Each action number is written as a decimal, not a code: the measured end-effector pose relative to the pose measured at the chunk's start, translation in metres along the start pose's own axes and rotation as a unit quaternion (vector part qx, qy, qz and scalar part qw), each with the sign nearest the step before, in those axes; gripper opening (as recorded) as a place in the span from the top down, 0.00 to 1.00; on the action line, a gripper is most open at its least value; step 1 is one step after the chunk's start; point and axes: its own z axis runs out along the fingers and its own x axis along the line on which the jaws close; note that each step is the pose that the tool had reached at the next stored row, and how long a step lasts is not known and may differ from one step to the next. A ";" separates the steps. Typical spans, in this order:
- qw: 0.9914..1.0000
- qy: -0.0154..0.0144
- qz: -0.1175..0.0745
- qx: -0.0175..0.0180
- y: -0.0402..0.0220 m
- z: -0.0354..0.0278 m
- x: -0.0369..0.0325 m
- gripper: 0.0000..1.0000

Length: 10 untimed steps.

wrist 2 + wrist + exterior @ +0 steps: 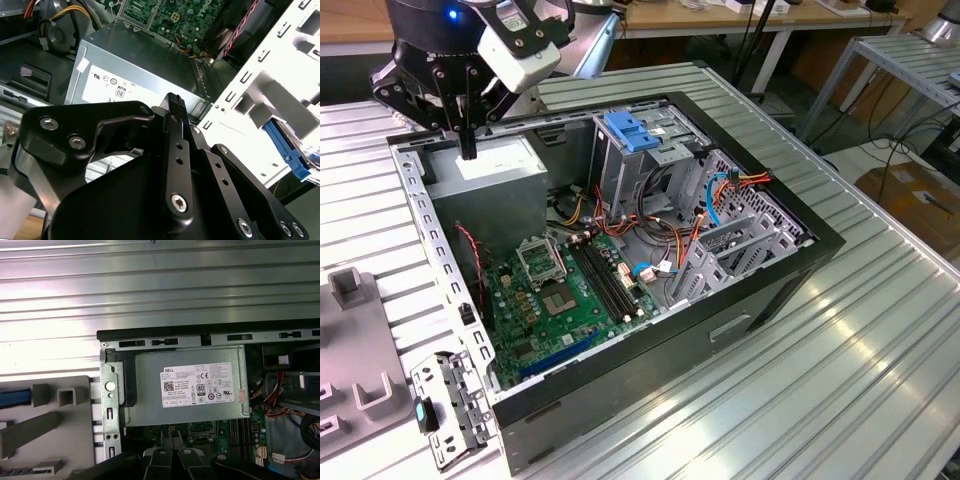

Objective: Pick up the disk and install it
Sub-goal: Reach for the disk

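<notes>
My gripper (467, 143) hangs shut with nothing in it just above the grey power-supply box (485, 170), at the far corner of the open computer case on the exterior view's left. The black fingers (176, 107) are pressed together over the box's white sticker (117, 90). The gripper (170, 457) also shows in the first wrist view, close to the box (192, 387). The disk itself is in its blue caddy, in the grey fixture beside the case.
The tall drive cage with a blue plastic handle (630, 133) stands mid-case. The green motherboard (565, 290) lies on the case floor, with loose cables (720, 190) to its right. A grey fixture (355, 340) and a metal bracket (450, 410) sit left of the case.
</notes>
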 end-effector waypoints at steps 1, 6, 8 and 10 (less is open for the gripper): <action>1.000 0.000 0.000 0.000 0.0000 0.0000 0.0005 0.89; 1.000 0.001 0.000 0.000 -0.0003 0.0003 0.0033 0.89; 1.000 0.002 0.000 0.000 -0.0003 0.0004 0.0044 0.89; 1.000 0.002 0.000 0.000 -0.0004 0.0005 0.0053 0.89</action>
